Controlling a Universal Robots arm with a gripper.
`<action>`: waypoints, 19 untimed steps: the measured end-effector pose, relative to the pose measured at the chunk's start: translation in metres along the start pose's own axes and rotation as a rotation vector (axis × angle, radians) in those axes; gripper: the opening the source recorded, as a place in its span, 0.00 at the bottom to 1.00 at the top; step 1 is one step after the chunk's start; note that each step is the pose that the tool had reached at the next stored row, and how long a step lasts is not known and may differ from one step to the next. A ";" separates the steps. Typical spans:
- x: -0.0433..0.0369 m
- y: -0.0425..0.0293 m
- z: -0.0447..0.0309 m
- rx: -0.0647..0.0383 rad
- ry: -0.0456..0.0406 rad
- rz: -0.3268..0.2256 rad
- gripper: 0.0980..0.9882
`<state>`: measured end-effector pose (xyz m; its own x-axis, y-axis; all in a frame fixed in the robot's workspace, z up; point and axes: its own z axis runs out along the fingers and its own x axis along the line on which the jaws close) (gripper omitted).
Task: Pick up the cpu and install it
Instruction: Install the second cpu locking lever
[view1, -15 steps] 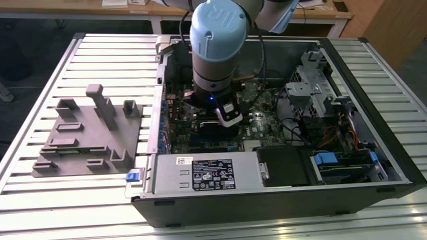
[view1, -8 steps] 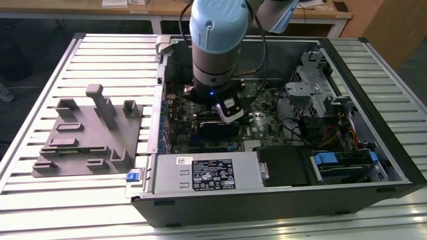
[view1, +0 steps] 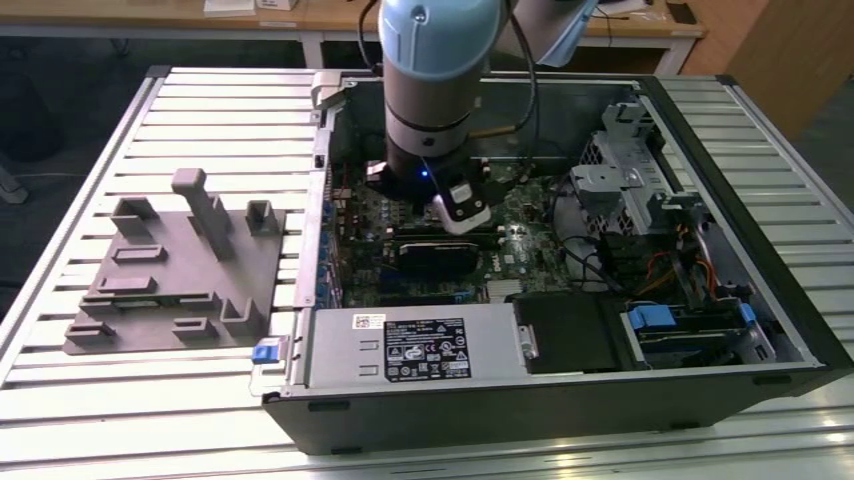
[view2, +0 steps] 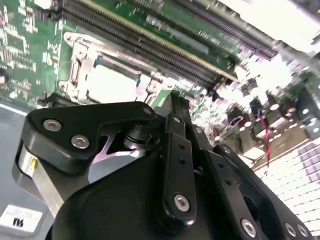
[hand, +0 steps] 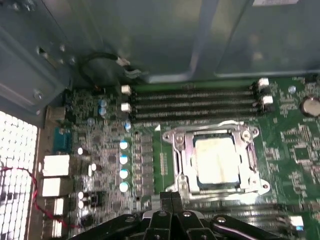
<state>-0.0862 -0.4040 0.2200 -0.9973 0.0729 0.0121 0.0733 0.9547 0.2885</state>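
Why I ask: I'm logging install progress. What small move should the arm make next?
Probably a short lift straight up: the cpu already lies inside its socket frame, and the gripper hangs just beside it with fingers together, gripping nothing visible, so clearing the motherboard seems the safe step.

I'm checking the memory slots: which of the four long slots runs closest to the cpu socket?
The memory slot right beside the socket frame, the farthest of the four from the grey case wall; the cpu sits in that frame.

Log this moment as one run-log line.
arm: inside open computer case | pincer: shut, empty, beside socket | cpu: seated in motherboard socket | fixture tray: outside case
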 end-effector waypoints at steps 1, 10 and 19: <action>-0.0003 0.0000 0.0000 0.013 -0.0012 0.001 0.01; -0.0237 0.0038 0.0012 0.031 -0.0046 0.008 0.01; -0.0402 0.0163 0.0053 0.046 -0.0060 0.008 0.01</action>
<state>-0.0449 -0.3898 0.2191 -0.9966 0.0825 0.0085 0.0821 0.9664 0.2438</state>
